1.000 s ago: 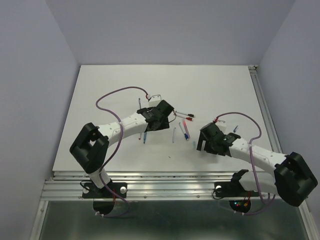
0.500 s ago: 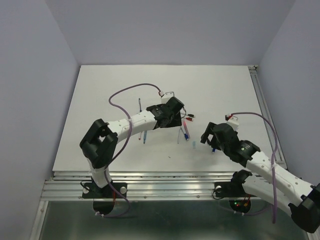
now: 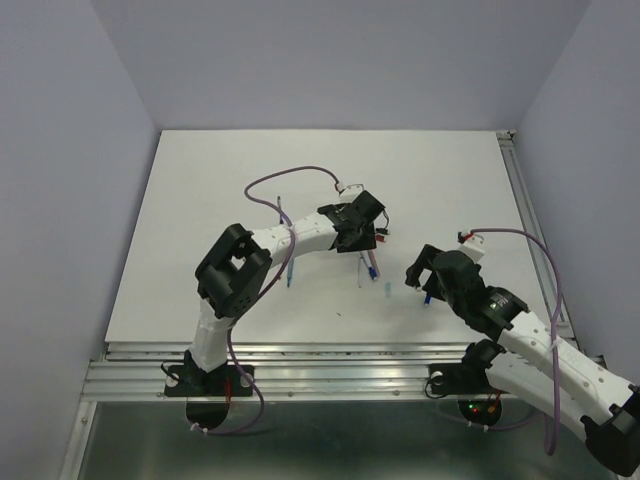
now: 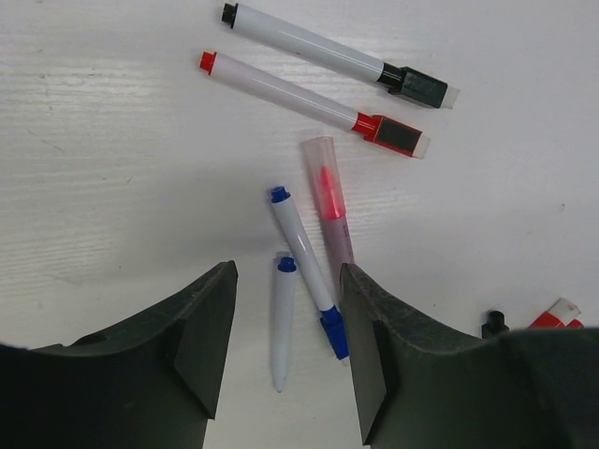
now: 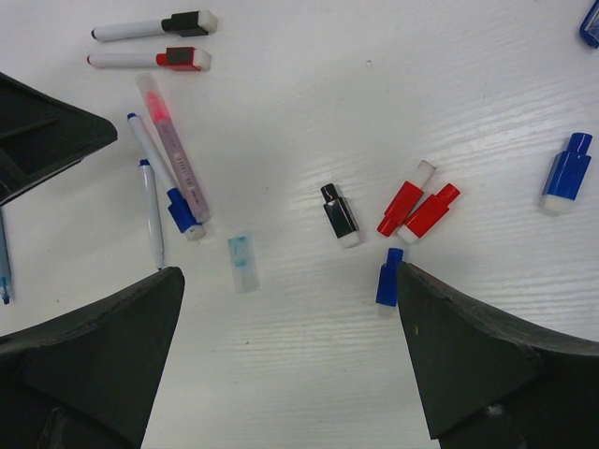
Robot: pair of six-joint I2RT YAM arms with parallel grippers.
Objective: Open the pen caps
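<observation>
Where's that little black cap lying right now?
In the right wrist view the black cap lies loose on the white table, near the middle, just left of the two red caps and right of a pale clear cap.

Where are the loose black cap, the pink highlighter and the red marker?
black cap [image 5: 338, 213], right wrist view, middle of its dark body.
highlighter [image 5: 174, 150], right wrist view, middle of the barrel.
red marker [image 5: 126, 60], right wrist view, on the white barrel.
</observation>
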